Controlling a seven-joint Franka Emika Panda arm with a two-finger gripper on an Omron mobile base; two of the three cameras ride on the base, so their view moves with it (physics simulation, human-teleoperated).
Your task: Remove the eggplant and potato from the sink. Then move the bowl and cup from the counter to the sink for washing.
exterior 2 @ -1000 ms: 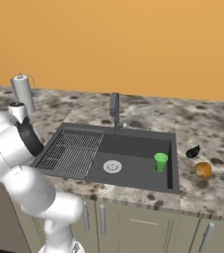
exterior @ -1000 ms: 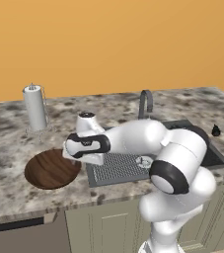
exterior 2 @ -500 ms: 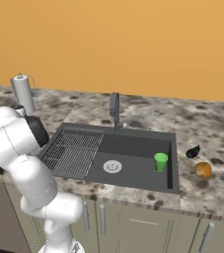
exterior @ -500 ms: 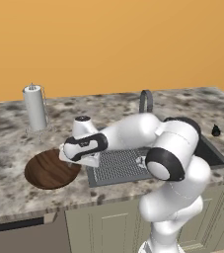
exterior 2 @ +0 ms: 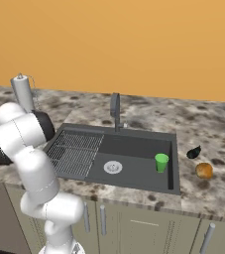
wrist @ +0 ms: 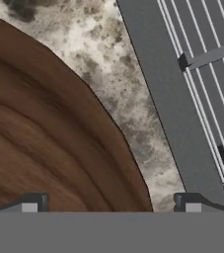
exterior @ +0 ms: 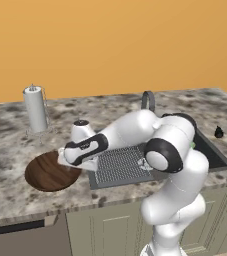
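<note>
Green cup (exterior 2: pixel 161 162) sits in the sink (exterior 2: pixel 134 168); eggplant (exterior 2: pixel 194 152) and potato (exterior 2: pixel 203 170) are out on the counter (exterior 2: pixel 218 193). We hover our gripper (wrist: pixel 111 202), jaws wide and empty, over the bowl (exterior: pixel 50 171) rim left of the sink; bowl remains.

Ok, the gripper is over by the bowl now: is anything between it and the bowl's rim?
Nothing visible. In the hand view the open gripper straddles the bowl's edge, with bare counter beside it and the sink rim further off. The paper towel holder stands well behind.
</note>
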